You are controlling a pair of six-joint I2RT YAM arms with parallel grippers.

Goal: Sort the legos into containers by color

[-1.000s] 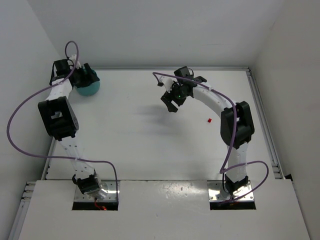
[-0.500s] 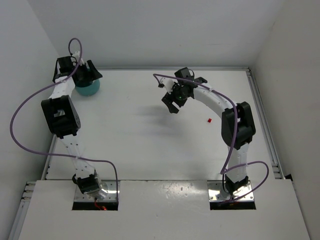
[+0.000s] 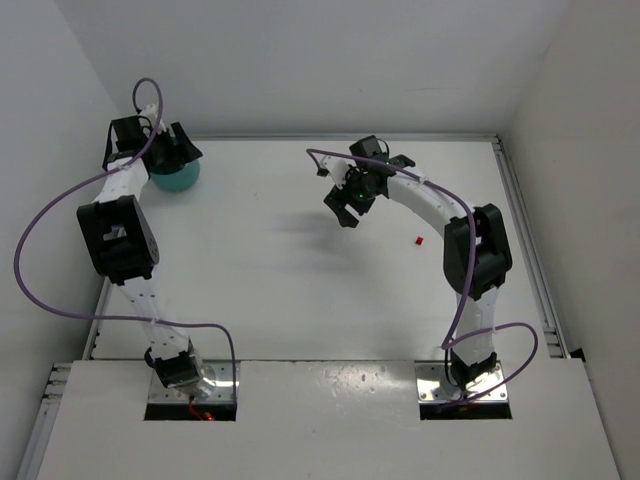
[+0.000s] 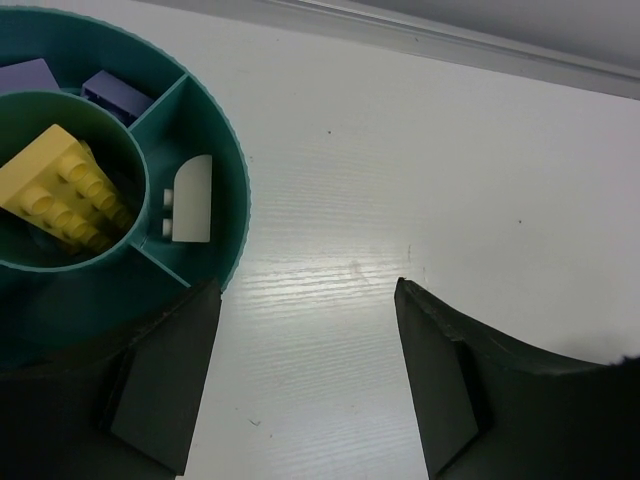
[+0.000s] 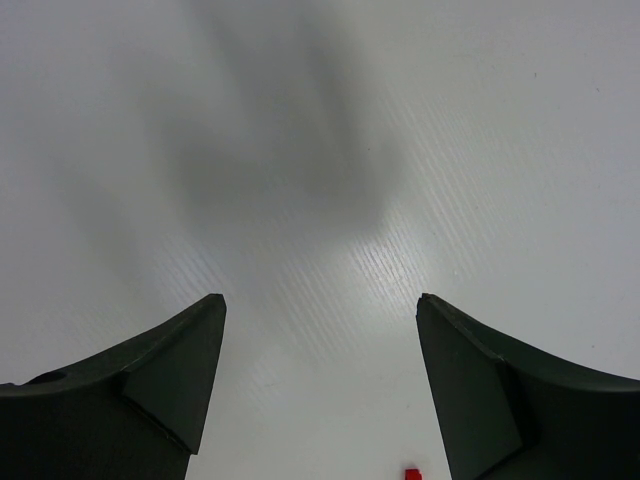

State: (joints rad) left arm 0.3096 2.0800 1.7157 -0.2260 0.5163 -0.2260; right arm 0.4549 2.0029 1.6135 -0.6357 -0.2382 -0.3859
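Hovering at rim of bowl (image 4: 238,190), left hand (image 4: 302,290) spread, empty; right hand (image 5: 320,305) spread above table (image 5: 300,150).

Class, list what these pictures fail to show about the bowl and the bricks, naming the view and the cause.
- Top view: the left end effector covers most of the teal bowl, so its contents are unseen.
- Left wrist view: frame edges and a finger cut off the bowl's other compartments.
- The red brick: too small in the top view, barely inside the right wrist view's bottom edge.
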